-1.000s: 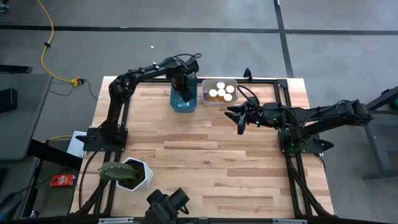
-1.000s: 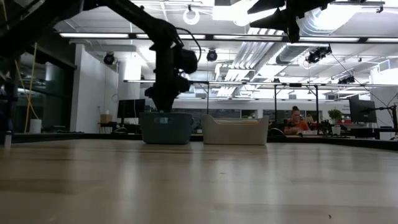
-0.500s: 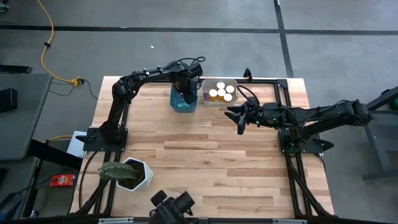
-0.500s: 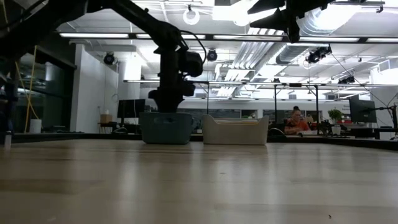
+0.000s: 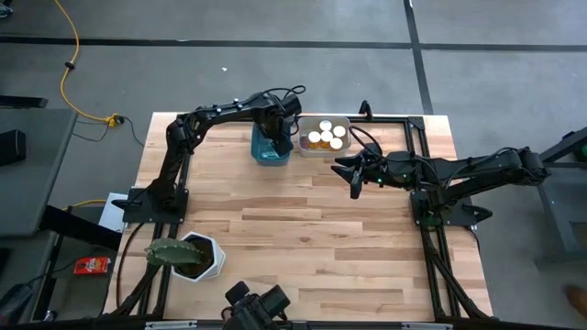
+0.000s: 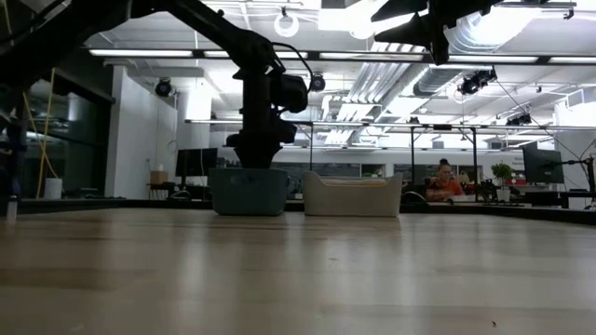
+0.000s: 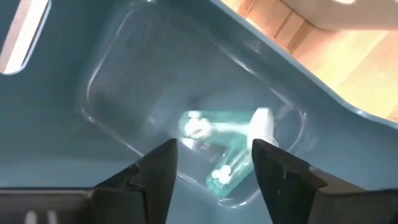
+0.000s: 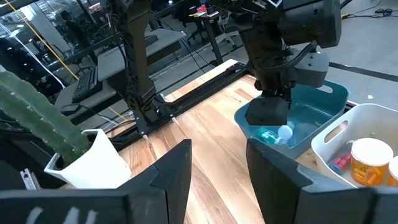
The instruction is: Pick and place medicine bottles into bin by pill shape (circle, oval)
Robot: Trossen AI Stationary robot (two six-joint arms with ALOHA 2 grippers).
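A medicine bottle (image 7: 227, 152) with a white cap (image 7: 262, 124) lies on its side on the floor of the blue bin (image 5: 270, 148); it also shows in the right wrist view (image 8: 277, 134). My left gripper (image 7: 214, 163) hangs open over it inside the bin's mouth (image 5: 274, 139), one finger on either side of the bottle, touching nothing. Several white-capped amber bottles (image 5: 326, 136) stand in the white bin (image 5: 304, 149) beside it. My right gripper (image 5: 353, 177) is open and empty, above the table just near of the white bin.
A white hexagonal pot (image 5: 207, 257) with a green cactus stands at the table's near left corner. The two bins stand side by side at the far edge (image 6: 307, 194). Bare wood lies between the bins and the pot. A person sits in the room far behind (image 6: 445, 181).
My left gripper has gone a little toward the table's right over the blue bin and sunk slightly at the bin's mouth, its wrist turning. My right arm has kept still.
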